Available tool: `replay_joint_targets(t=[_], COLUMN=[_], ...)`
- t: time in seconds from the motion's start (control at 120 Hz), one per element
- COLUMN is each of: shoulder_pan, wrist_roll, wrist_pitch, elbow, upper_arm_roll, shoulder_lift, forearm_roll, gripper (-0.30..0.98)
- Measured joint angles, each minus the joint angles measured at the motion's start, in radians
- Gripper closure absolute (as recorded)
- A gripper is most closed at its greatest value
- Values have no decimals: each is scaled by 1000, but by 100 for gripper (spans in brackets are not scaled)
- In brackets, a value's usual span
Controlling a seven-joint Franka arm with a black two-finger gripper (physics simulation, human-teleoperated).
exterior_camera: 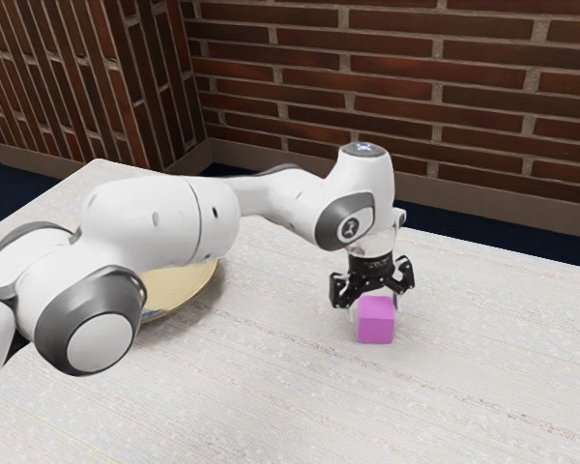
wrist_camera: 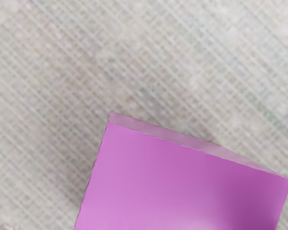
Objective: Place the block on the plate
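One plate (exterior_camera: pixel 182 286), partly hidden behind arm (exterior_camera: pixel 140 227)

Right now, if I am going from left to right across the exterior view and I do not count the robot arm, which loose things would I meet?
Plate, partly hidden behind the arm → pink-purple block.

The plate (exterior_camera: pixel 186 283) lies to the exterior view's left of the block (exterior_camera: pixel 375 321) (table (exterior_camera: pixel 271 387) beneath both).
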State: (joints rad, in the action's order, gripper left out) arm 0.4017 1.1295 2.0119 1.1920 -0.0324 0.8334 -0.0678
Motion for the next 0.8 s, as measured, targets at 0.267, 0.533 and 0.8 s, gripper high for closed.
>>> replay_joint_targets(t=[0.267, 0.533, 0.8], shoulder_pan=[-1, -1, 5], wrist_roll=[84, 138, 171], wrist_pitch=[6, 6, 3], elbow=[1, -1, -14], upper_arm_roll=[0, -3, -8], shoulder_lift=[26, 25, 15], forearm_roll=[0, 3, 9], gripper=[11, 20, 25])
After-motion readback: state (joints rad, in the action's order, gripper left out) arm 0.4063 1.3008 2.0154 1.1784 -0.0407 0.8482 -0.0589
